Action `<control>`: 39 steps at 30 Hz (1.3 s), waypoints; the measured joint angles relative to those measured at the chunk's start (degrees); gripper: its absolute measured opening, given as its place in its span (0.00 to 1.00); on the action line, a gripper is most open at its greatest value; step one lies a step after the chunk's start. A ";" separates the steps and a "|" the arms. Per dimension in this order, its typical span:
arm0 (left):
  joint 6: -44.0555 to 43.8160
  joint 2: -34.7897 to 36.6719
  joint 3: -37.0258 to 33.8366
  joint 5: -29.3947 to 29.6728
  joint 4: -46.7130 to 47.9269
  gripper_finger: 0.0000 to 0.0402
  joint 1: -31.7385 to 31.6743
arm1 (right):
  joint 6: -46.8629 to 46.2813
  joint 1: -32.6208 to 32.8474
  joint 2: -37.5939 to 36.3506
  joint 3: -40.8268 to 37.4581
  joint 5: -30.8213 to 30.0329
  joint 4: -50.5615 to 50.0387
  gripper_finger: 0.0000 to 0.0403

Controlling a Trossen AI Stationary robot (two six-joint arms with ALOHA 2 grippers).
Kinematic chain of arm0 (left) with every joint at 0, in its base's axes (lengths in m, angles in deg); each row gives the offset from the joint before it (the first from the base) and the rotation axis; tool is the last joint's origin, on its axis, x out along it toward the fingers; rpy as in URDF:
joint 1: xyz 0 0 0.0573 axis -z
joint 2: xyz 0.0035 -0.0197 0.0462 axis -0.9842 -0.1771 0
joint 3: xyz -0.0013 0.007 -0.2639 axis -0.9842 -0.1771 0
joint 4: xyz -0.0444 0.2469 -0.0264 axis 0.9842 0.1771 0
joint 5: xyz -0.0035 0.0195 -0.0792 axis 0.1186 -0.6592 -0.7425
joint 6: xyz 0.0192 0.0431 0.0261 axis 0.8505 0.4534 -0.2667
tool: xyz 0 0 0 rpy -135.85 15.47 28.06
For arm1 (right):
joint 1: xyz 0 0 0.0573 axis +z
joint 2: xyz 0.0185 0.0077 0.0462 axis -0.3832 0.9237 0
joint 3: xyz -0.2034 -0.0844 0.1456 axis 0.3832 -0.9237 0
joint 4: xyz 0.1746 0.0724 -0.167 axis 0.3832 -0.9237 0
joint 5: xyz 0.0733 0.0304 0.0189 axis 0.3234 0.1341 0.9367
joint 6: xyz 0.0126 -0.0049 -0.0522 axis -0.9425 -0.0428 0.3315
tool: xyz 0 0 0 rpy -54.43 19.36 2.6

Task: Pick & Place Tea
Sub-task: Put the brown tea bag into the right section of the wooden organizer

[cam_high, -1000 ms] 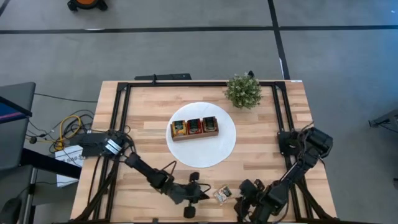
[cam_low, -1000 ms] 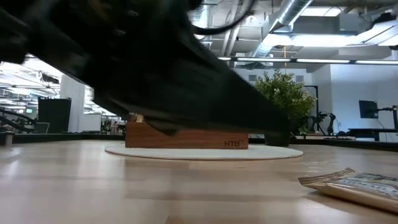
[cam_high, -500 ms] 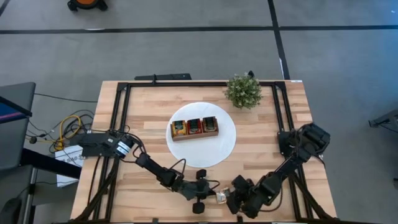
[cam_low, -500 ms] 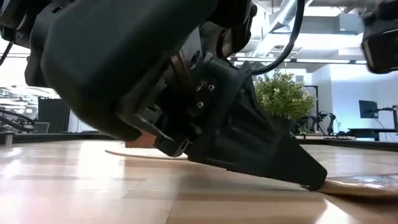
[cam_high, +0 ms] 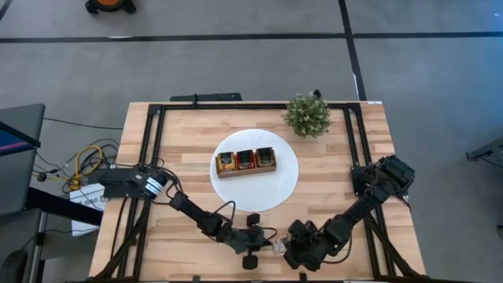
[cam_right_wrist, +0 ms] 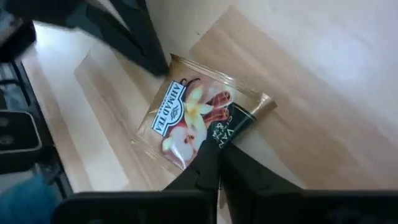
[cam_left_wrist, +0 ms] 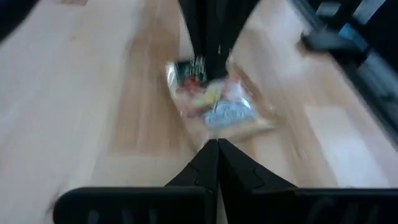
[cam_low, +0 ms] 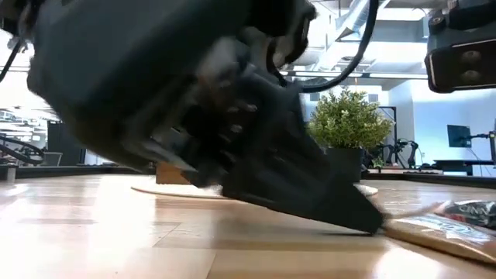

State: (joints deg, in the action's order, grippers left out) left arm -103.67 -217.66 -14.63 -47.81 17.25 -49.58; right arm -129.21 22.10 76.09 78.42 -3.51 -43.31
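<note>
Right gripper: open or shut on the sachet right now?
Shut on it. In its wrist view the right gripper's fingers meet at the edge of the tea sachet, which lies flat on the table.

Beige tea sachet (cam_right_wrist: 196,118), seemingly flat on the table's near edge
</note>
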 joint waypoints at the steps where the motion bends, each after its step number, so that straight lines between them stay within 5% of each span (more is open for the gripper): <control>1: 0.04 1.06 -0.04 0.23 2.74 0.00 0.23 | 0.85 -0.02 -0.41 -0.02 0.11 -0.54 0.02; 10: -5.27 13.57 -0.07 16.05 38.93 0.00 5.66 | 14.01 -4.00 -6.70 6.82 -0.78 -22.31 0.01; 17: -24.40 14.87 -0.15 26.96 59.47 0.00 11.61 | 44.25 -12.98 -6.81 21.03 -8.19 -42.57 0.00; 24: -31.78 14.85 -0.15 28.18 62.50 0.00 15.86 | 76.65 -25.85 -6.79 25.28 -13.17 -44.91 0.00; 29: -35.43 14.83 -0.13 28.66 62.44 0.00 18.47 | 81.66 -32.14 -5.10 25.29 -15.72 -45.06 0.00; 39: -36.73 14.81 -0.11 30.93 62.28 0.00 19.74 | 93.73 -32.75 1.80 25.33 -22.94 -43.47 0.00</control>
State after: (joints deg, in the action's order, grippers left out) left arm -140.40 -202.86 -14.74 -16.88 79.53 -29.84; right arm -35.48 -10.66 77.89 103.75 -26.45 -86.78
